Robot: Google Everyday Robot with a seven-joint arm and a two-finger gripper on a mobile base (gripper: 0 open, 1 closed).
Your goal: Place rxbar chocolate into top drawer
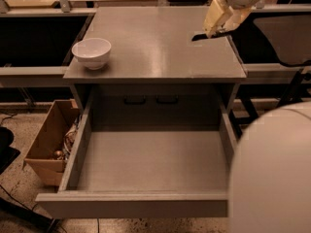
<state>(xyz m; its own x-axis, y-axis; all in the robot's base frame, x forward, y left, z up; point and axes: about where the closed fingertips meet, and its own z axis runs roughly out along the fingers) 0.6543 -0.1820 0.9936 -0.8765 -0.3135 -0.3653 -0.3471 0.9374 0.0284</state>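
One bar is not put away yet.
The rxbar chocolate (201,37) is seen upper right by the table (146,47), right at the gripper (214,31); its grip cannot be told. The top drawer (150,164) is pulled open.

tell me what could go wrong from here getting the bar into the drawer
1. The rxbar chocolate is seen at the countertop near its right edge, right at the gripper; a poor grasp could slide it off that side.
2. The top drawer stands open below and forward of the bar, so an early release might drop it on the countertop or floor.
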